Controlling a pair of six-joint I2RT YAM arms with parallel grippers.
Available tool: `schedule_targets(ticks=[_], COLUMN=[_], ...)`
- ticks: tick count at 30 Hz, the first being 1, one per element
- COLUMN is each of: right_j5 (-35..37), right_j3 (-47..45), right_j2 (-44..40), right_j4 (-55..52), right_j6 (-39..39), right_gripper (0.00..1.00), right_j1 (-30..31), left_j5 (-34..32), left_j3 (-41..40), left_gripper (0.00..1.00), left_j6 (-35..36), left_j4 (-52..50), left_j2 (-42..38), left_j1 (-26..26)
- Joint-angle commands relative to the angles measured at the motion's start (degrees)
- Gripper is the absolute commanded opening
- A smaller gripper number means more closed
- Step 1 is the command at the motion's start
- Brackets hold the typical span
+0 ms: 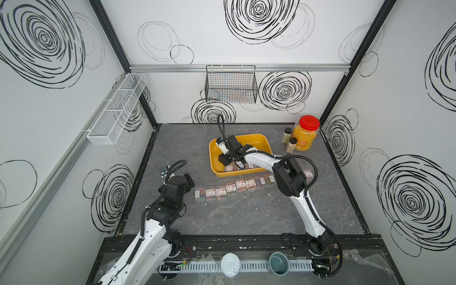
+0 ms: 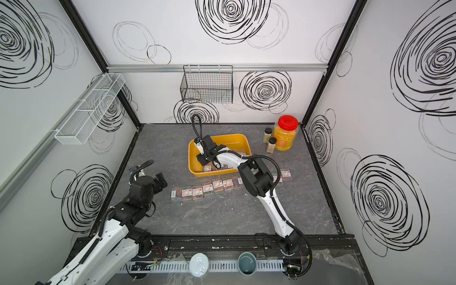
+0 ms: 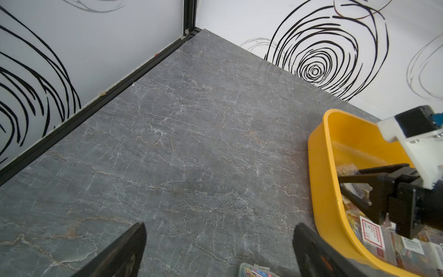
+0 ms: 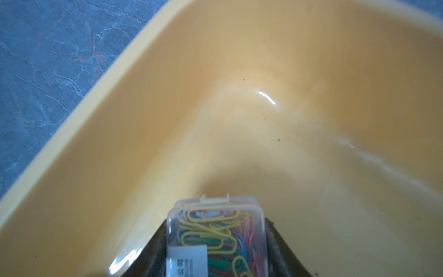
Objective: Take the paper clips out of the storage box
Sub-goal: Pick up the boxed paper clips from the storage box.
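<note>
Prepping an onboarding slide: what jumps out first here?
The yellow tray in the middle of the grey table, with the right gripper inside it, shut on a clear case of coloured paper clips. In front of the tray, a row of the same cases lies on the table. A red-lidded jar stands at the back right corner.

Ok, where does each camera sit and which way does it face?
Top views: high at the front, looking down on the table; both arms show.
Left wrist: on the left arm, facing the table's far corner; open left gripper shows.
Right wrist: above the storage box, looking down into it; right gripper shut on a paper clip case.
Shared: every view sees the storage box.
</note>
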Motion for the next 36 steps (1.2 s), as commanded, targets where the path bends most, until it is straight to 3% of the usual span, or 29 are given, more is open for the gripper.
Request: schedule_targets(ticks=[1,5,10,17,23,30,36], right_j5=[1.2,-0.4,0.1,-1.3,6.7,10.4,7.2], right_j3=[-4.9,-10.3,-10.7,-9.0,-5.3,-5.2,-5.3], right_j2=[-6.5,-8.6,-7.6,-4.8,-1.3,-2.9,-3.9], right_j4=[11.5,20.9,25.6,28.0,28.3,29.3,26.6], right_j6=[0.8,-2.5,-6.5,-12.2,-17.6,-17.4,-16.7], right_gripper=[0.4,0.4,0.34,0.36,0.36,0.36,0.37], right_j1=[0.0,1.0,1.7,2.8,4.6,5.9,6.0], left_j5=[-0.3,-0.4,-0.6,-0.7,-0.7,-0.8,-0.6], left_j3=[0.2,0.3,0.3,0.2,0.3,0.4,0.3], left_gripper=[0.99,0.99,0.99,0.99,0.99,0.99,0.99], left_j6=[0.0,0.0,-0.2,-0.5,-0.5,-0.6,-0.6], left_j4=[2.0,2.0,1.7,1.6,1.5,1.5,1.4], left_j2=[-0.4,-0.4,-0.1,-0.5,-0.2,0.1,-0.3], left_j1=[0.5,0.5,0.5,0.5,0.6,0.6,0.6])
